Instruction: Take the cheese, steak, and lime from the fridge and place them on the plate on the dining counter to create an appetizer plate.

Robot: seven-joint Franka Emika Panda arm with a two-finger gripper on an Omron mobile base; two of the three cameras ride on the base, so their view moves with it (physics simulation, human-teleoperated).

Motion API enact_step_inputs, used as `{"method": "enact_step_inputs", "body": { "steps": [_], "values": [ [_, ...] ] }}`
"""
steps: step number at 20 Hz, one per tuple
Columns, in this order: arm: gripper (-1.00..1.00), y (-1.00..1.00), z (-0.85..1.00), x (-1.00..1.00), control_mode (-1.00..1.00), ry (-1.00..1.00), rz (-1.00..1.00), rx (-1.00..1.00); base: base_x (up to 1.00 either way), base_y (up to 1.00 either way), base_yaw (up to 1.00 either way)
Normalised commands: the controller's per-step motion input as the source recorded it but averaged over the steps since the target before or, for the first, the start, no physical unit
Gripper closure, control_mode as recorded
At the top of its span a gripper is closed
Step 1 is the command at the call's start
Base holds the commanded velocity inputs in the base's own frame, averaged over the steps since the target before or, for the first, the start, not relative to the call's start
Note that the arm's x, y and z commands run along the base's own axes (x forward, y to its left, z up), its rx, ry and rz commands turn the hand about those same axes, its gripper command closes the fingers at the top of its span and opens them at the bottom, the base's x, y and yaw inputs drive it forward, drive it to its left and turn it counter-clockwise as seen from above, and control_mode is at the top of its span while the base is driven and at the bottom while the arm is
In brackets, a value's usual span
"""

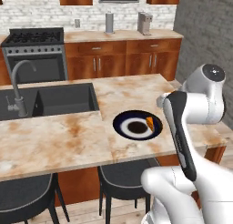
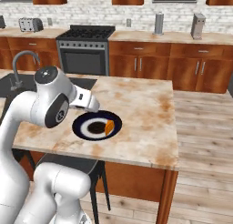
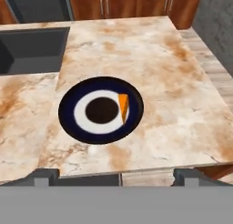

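Note:
The plate [image 3: 68,114], with a navy rim, a white ring and a dark centre, lies on the marbled dining counter [image 3: 150,59] near its front edge. An orange cheese [image 3: 123,107] wedge rests on the plate's right side, also seen as the cheese [image 1: 150,123] and the cheese [image 2: 109,127]. My gripper [image 3: 116,176] hovers short of the plate, open, with nothing between its fingertips [image 3: 45,176]. In the right base view the hand [image 2: 86,101] hangs just left of and above the plate [image 2: 79,126]. The steak, the lime and the fridge are out of view.
A dark inset sink [image 1: 54,100] with a curved grey faucet [image 1: 18,82] sits left of the plate [image 1: 120,125]. Two dark stools [image 1: 123,175] stand under the counter's front edge. A stove [image 2: 86,45] and wooden cabinets line the back wall.

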Motion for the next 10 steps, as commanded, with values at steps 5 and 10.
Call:
{"method": "enact_step_inputs", "body": {
  "steps": [5,10],
  "values": [
    [-1.0,0.07,0.01,-0.47,-1.0,0.12,0.0,0.0,0.0,0.0,0.0],
    [-1.0,0.0,-0.12,-0.31,1.0,-0.01,0.0,0.0,-0.13,0.0,0.0]
  ]
}}
